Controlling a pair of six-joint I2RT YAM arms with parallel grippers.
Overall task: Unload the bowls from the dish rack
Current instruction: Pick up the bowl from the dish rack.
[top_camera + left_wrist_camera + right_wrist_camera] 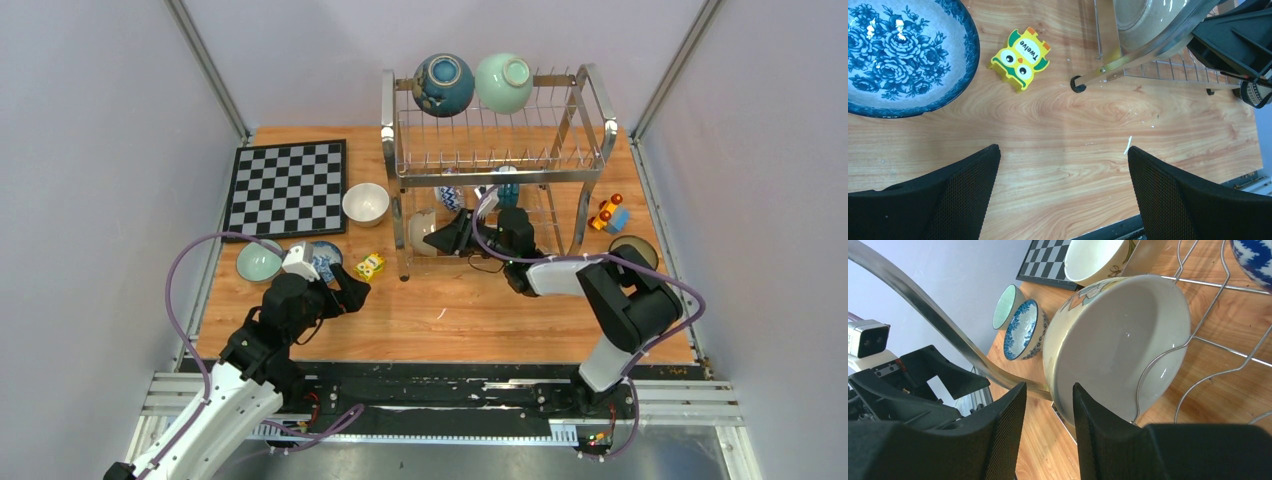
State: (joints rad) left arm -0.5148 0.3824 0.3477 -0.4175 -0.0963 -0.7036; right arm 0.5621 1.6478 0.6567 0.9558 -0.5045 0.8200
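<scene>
You are at the pick on the lower tier. Your right gripper (1049, 394) has reached into the dish rack (490, 177), which stands at 12 o'clock on the bench (450, 325). Its jaws are narrowed either side of the rim of the cream bowl (1118, 340), which leans on edge at the 9 o'clock end of that tier. A sliver of wood shows between the outer finger and the bowl wall, so I judge the pinch is not yet made.

Next, close on the rim. Then lift the bowl clear of the wire divider and the chrome leg just beside it before drawing back toward 6 o'clock. A glazed rim may slip, so grip firmly.

Your left gripper (1064, 151) hangs spread wide over bare wood, holding nothing.

I count five bowls in the rack:
- Top tier: a dark blue bowl (443, 84) and a mint bowl (503, 82).
- Lower tier: the cream one, a zigzag bowl (450, 193) and a teal bowl (507, 188), the last half hidden.

Four bowls are on the bench:
- At 9 to 10 o'clock: a white bowl (366, 203), a pale green bowl (257, 263) and a blue floral bowl (898, 55).
- At 3 o'clock: a dark-rimmed bowl (640, 248).

There is also one owl block (1020, 59), one toy car (608, 212) and one chessboard (288, 186).
</scene>
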